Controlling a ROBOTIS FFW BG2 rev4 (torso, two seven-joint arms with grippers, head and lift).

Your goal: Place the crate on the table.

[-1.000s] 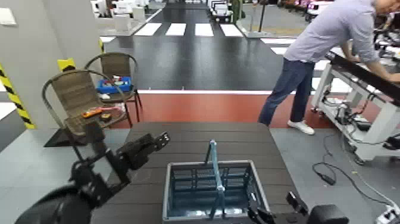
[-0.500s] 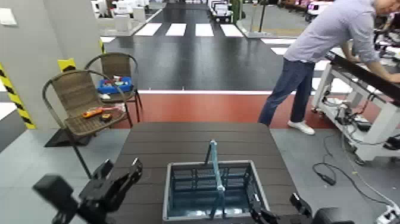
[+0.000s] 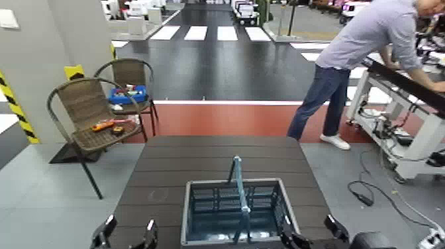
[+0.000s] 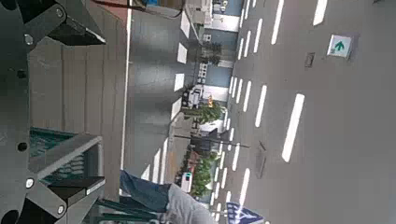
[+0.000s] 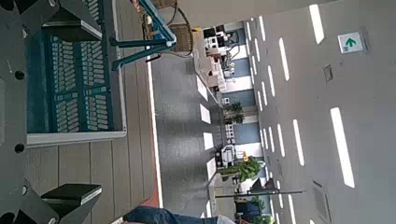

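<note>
A workshop floor surrounds the dark slatted counter (image 3: 218, 155). The left gripper (image 3: 126, 236) hangs released at the counter's 7 o'clock corner, holding nothing. The right gripper (image 3: 311, 233) sits spread at 5 o'clock, beside the crate (image 3: 198, 212), which rests on the counter's near half.

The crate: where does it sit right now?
In the head view the crate rests on the near edge of the dark table, roughly centred, between the left gripper and the right gripper, both open and apart from it.
</note>
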